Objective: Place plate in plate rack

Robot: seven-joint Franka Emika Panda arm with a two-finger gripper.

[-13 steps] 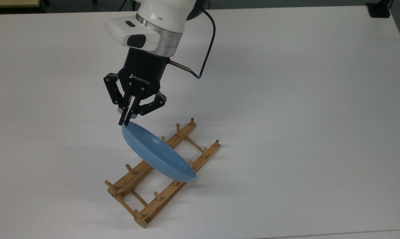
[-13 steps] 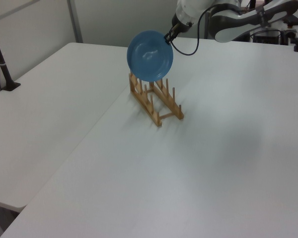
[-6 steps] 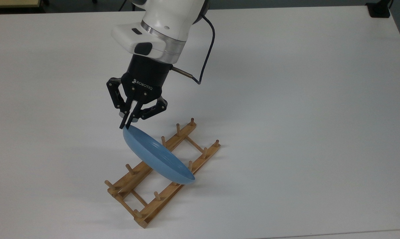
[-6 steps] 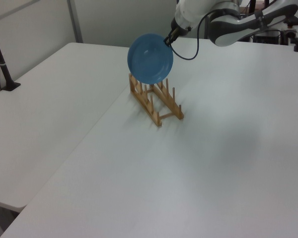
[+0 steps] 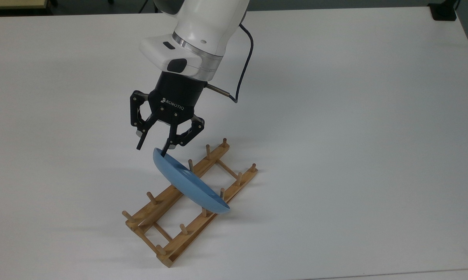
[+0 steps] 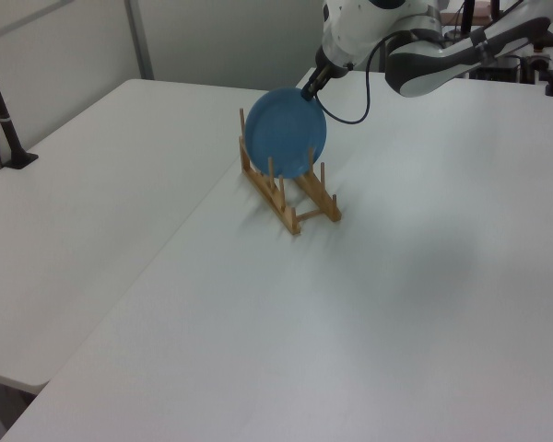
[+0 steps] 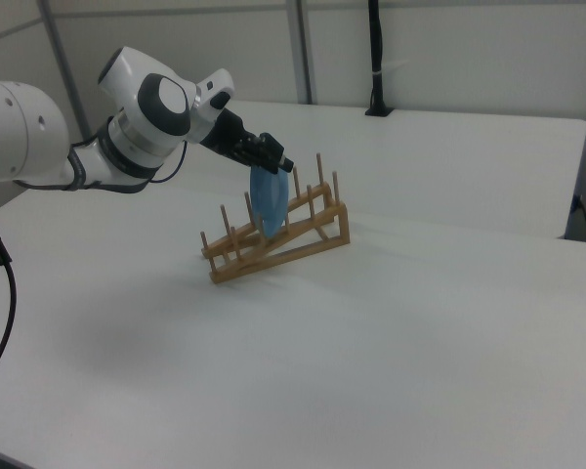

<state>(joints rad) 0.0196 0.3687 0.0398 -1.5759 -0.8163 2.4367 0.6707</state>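
White arm [image 5: 203, 23], silver wrist ring, black ROBOTIQ gripper [image 5: 151, 149], dark cable [image 5: 245, 66]

Fingers [image 5: 139, 142] have parted; plate [image 5: 189, 186] dropped into rack [image 5: 171, 196].

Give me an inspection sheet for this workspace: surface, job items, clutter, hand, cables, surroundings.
Surface: white table, bare around the rack.
Job's things: blue plate stands on edge in the wooden plate rack, between pegs near its middle, leaning in the top view.
Clutter: nothing seen.
Hand: hand open just above the plate's upper rim; one finger at the rim, contact not clear.
Cables: dark cable loops from the wrist to the arm, off the table.
Surroundings: black post clamped at the table's edge on the left view's left; another post at the far edge in the right view; grey partition walls behind.
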